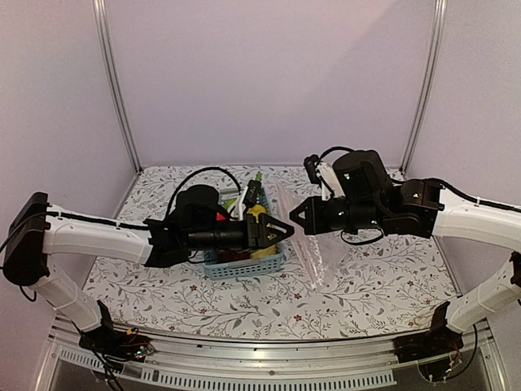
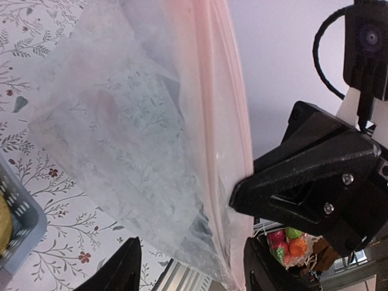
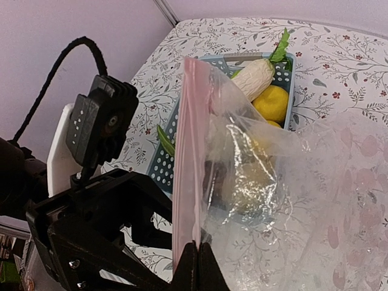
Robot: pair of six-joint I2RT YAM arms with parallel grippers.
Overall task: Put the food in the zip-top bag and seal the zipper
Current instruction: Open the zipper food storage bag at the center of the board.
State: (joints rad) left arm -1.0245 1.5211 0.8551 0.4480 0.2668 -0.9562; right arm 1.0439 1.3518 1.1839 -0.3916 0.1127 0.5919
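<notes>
The zip-top bag [image 1: 314, 249] hangs crumpled and transparent above the table, with nothing inside it. My right gripper [image 3: 199, 267] is shut on its pinkish zipper [image 3: 190, 151] at the mouth edge. My left gripper [image 2: 191, 257] is open, one finger on each side of the same zipper [image 2: 227, 121] just below the right gripper [image 2: 291, 194], with no finger pressing the plastic. The food lies in the light-blue basket [image 1: 244, 262]: a white radish [image 3: 254, 76], a yellow lemon [image 3: 271, 102] and a green piece [image 3: 163, 139]. In the top view the two grippers [image 1: 281, 231] [image 1: 298, 218] almost meet.
The basket [image 3: 159, 163] stands just left of the hanging bag, under the left arm's wrist. Metal frame posts [image 1: 118, 90] rise at the back corners. The table's near edge [image 1: 269, 338] runs along the arm bases. A packet of coloured items [image 2: 285, 242] lies beyond the table.
</notes>
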